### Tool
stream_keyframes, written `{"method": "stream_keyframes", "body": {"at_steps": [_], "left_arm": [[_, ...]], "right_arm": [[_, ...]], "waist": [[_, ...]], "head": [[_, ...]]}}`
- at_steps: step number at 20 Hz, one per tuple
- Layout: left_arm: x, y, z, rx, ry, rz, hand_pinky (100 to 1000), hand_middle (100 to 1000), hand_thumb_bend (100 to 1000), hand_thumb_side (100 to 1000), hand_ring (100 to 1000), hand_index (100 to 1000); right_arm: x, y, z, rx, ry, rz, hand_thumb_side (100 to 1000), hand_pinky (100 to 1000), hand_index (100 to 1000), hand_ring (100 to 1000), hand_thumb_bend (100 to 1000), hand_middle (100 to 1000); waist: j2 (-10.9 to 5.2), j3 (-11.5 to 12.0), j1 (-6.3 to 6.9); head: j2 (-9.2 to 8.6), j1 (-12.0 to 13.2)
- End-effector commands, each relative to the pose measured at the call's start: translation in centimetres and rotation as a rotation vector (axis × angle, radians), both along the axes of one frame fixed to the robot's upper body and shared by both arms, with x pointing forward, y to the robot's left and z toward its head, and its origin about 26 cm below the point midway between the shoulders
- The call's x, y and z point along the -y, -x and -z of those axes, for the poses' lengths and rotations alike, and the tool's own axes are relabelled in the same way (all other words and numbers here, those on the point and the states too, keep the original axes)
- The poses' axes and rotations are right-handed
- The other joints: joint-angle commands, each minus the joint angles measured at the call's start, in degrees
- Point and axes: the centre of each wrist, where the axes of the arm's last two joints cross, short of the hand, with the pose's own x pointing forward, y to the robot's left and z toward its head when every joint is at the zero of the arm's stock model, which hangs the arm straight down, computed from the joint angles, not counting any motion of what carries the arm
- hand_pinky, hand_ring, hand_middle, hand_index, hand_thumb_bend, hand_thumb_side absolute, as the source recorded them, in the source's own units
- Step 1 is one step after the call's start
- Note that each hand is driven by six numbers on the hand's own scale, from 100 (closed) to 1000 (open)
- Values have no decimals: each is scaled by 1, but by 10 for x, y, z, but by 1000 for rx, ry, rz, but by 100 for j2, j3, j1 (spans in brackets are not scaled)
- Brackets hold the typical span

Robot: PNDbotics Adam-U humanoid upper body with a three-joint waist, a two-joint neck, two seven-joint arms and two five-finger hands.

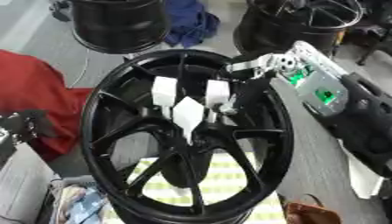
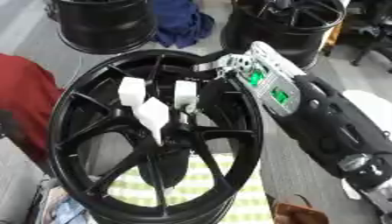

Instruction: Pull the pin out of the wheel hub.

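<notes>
Left eye view: right hand (image 1: 187,107) is working at the centre of the wheel hub (image 1: 187,131), dark fingers at the right one of the white blocks standing over the middle.

Fingers (image 2: 152,114) are curling in toward the hub centre, but can't tell whether they're actually gripping the pin; the pin itself isn't making itself out under the fingertips. The right arm (image 2: 321,118) is coming in across the hub's right rim, green lights showing on its silver wrist section. The hub is lying tilted, black spokes fanning out from the hand. Beyond the hub's far rim, two more black wheels (image 1: 119,24) are standing, a blue cloth (image 1: 187,22) between them. Red fabric (image 1: 34,96) is sitting just off the hub's left rim. A striped green-and-white surface (image 1: 222,179) is showing through the near spokes. Left hand is showing at the far left edge.
</notes>
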Motion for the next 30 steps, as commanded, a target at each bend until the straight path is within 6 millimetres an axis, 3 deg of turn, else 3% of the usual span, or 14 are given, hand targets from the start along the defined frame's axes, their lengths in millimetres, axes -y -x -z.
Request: {"method": "stream_keyframes", "body": {"at_steps": [1,2,5,11,18,22,27,29,30], "left_arm": [[-2,-1,-9,20,-29,1,715,645,100,856,624,828],[-2,-1,-9,19,-29,0,715,645,100,857,624,828],[-3,-1,-9,17,-29,-1,715,646,100,858,625,828],[-3,0,-8,10,-31,-3,715,646,100,859,625,828],[-7,3,-8,-2,-37,-18,715,647,100,862,626,828],[-12,6,-10,-3,-35,-38,715,648,100,864,626,828],[-18,10,-13,10,-24,-69,716,648,100,865,627,828],[-21,11,-15,18,-19,-84,716,648,100,866,627,828],[-23,13,-16,22,-17,-93,716,648,100,866,627,828]], "right_arm": [[3,7,-23,79,-34,-11,339,504,612,522,187,476],[2,10,-27,98,-49,-21,334,449,564,482,159,435],[2,21,-43,164,-107,-51,327,405,533,454,142,404],[11,46,-78,276,-218,-83,324,387,522,442,141,391],[53,72,-123,391,-329,-6,313,390,528,443,154,392],[93,78,-128,471,-354,153,325,406,538,453,171,400],[156,60,-113,508,-344,485,337,430,556,464,196,408],[175,50,-97,489,-361,610,345,498,631,520,231,460],[183,45,-88,474,-372,670,390,622,806,647,284,608]], "waist": [[-61,-14,36],[-64,-19,36],[-72,-37,35],[-98,-90,17],[-134,-231,-32],[-106,-339,-39],[19,-552,22],[81,-661,53],[114,-719,70]], "head": [[-7,3],[-4,6],[0,14],[3,26],[3,115],[-53,222],[-210,406],[-280,504],[-316,561]]}}
